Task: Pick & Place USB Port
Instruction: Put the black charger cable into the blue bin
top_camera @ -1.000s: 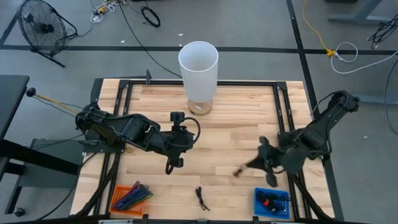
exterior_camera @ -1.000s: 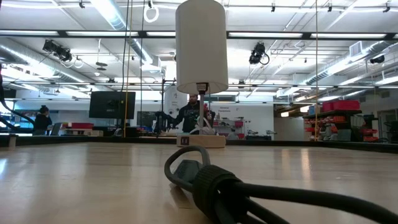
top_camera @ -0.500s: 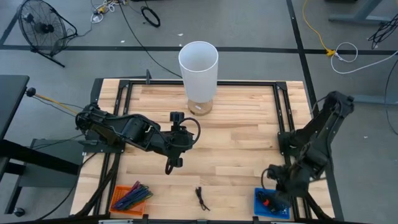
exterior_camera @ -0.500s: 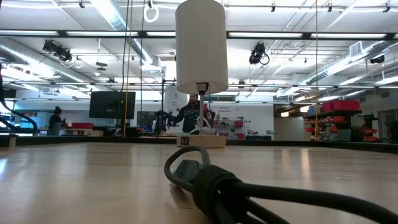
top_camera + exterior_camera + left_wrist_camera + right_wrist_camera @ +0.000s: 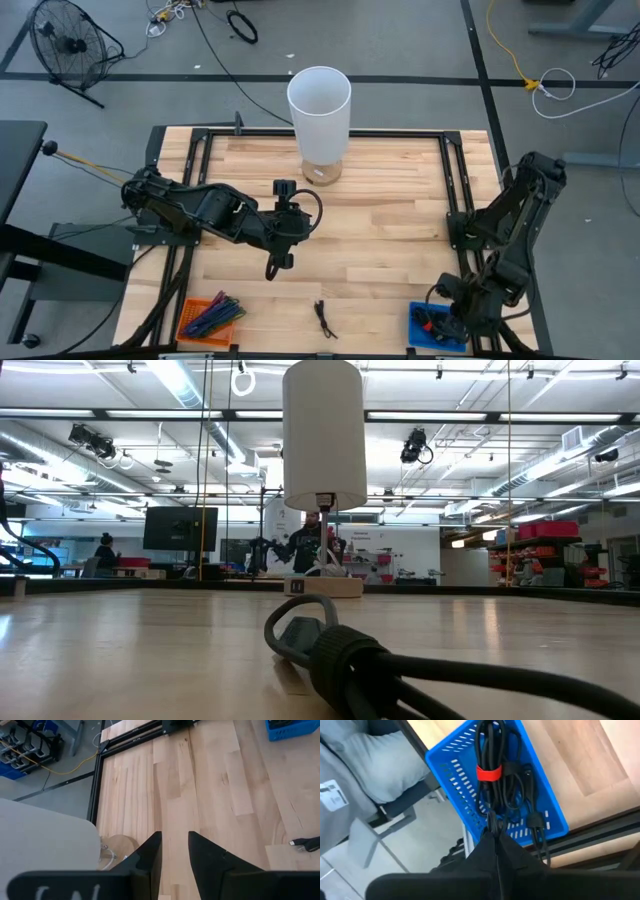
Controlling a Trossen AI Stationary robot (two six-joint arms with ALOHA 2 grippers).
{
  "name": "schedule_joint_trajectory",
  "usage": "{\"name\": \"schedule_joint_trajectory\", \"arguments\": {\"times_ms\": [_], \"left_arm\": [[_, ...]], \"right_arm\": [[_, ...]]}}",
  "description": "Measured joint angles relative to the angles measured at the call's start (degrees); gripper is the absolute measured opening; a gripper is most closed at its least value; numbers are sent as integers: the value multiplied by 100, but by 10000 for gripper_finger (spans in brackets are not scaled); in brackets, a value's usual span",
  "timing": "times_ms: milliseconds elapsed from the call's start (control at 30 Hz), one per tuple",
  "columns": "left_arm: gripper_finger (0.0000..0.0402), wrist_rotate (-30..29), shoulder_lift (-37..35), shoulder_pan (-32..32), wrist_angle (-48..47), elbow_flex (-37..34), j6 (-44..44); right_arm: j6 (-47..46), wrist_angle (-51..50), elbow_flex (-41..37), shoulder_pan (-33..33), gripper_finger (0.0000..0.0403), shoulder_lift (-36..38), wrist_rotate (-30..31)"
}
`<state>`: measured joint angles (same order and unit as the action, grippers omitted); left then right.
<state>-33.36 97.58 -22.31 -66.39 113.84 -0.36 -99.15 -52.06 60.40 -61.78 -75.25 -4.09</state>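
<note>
The right gripper (image 5: 495, 832) hangs over the blue basket (image 5: 416, 316) at the table's (image 5: 380, 215) near right corner, fingers pressed together; whether they pinch one of the bundled black cables (image 5: 492, 765) inside is hard to make out. A loose black cable (image 5: 323, 317) lies on the wood near the front edge. The left gripper (image 5: 279, 265) hovers mid-table, fingers slightly parted around nothing. Behind it stands the white lamp (image 5: 319, 105). An orange basket (image 5: 192, 318) sits at the near left corner.
</note>
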Motion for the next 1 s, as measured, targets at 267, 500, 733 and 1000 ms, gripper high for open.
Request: {"name": "schedule_joint_trajectory", "arguments": {"times_ms": [267,500,733,1000], "left_arm": [[99,0,0,0,2,0,0],[99,0,0,0,0,0,-4],[99,2,0,0,-5,0,-20],[99,2,0,1,-98,0,-44]], "right_arm": [[-234,-356,0,-28,12,-32,123],[-389,-340,0,-39,41,-32,279],[-388,-346,-2,-54,57,-35,439],[-280,-430,-2,-131,72,-48,818]]}}
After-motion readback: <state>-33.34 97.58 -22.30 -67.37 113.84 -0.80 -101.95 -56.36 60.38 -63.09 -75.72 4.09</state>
